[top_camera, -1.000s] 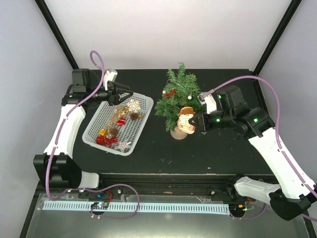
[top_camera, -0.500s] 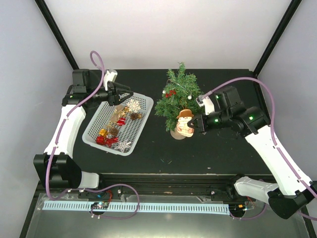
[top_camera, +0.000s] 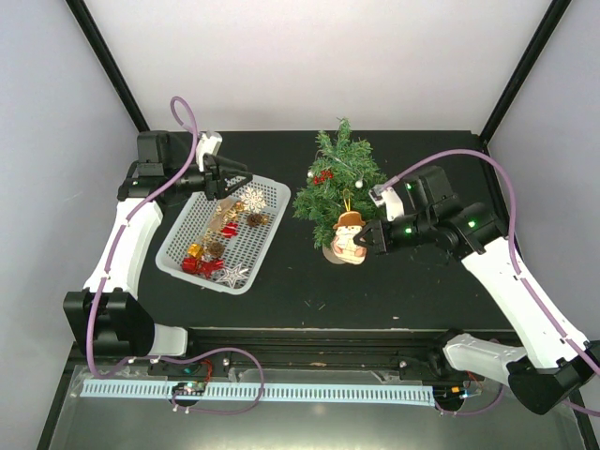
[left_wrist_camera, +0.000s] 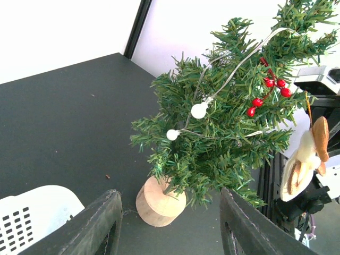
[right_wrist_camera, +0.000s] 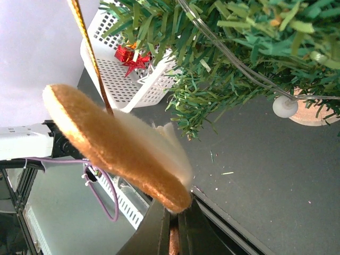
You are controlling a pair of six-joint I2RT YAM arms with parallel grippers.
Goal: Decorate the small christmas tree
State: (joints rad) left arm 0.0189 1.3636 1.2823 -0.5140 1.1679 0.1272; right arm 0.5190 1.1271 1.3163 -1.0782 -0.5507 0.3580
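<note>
The small christmas tree (top_camera: 339,178) stands at the back middle of the table on its round wooden base (left_wrist_camera: 159,201), with red berries (left_wrist_camera: 268,90) and a string of white beads on it. My right gripper (top_camera: 367,238) is shut on a felt snowman ornament (top_camera: 350,236) with a brown hat, held in front of the tree's near side; its gold cord (right_wrist_camera: 89,50) runs up to the branches. In the right wrist view the ornament (right_wrist_camera: 122,146) fills the space above the fingers. My left gripper (top_camera: 234,181) is open and empty above the far end of the white basket (top_camera: 265,235).
The white basket holds several ornaments: red gift boxes (top_camera: 202,266), a white snowflake (top_camera: 253,199), a silver star (top_camera: 232,275), a pine cone (top_camera: 255,219). Black frame posts (top_camera: 105,56) rise at the back corners. The table's front rail (top_camera: 309,336) runs below.
My right gripper has shifted the snowman slightly down and toward the near side of the tree. The left arm has not moved.
</note>
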